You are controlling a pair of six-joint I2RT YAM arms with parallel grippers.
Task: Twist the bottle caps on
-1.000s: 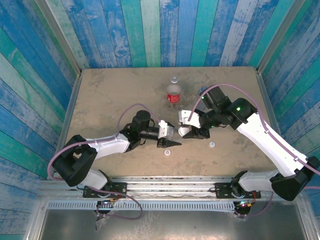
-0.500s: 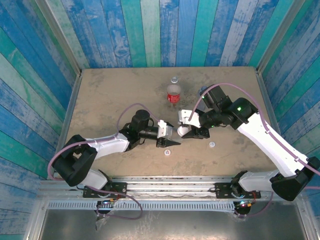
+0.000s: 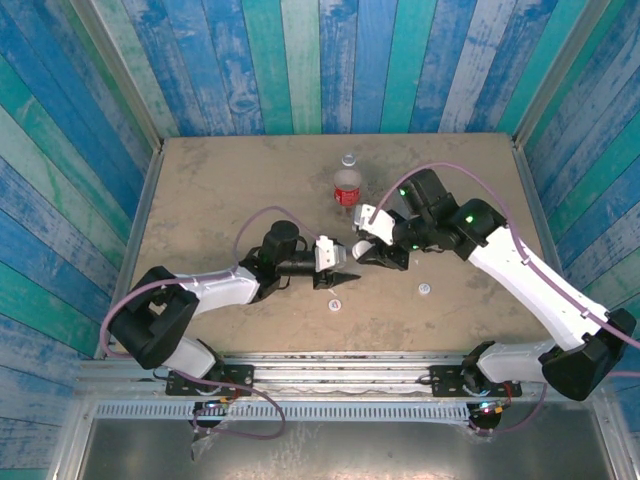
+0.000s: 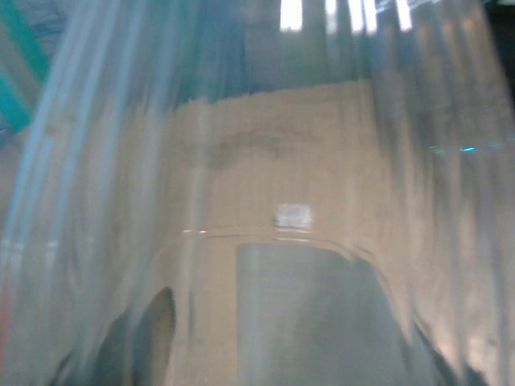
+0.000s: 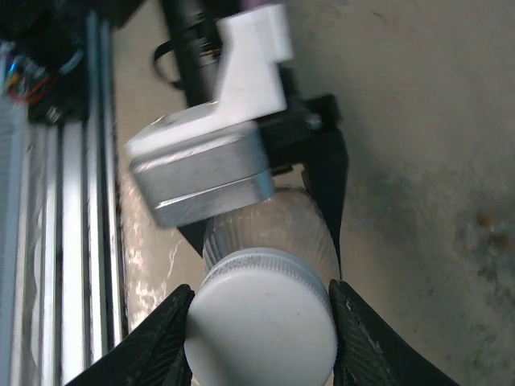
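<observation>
now r end effector (image 5: 259, 342) has tightened on cap (image 5: 259, 318); l end effector (image 3: 340, 263) grips bottle (image 5: 272, 223).

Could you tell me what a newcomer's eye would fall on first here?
Centre stage, the left fingers hold a clear bottle roughly upright while the right fingers pinch the white cap on its neck. Behind them a red-labelled bottle stands upright, and two loose caps lie nearer the arm bases.

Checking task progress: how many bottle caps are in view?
3. One cap sits on the bottle, in the right pincer; two caps lie loose on the table, one left, one right. The red bottle's top is unclear.
</observation>
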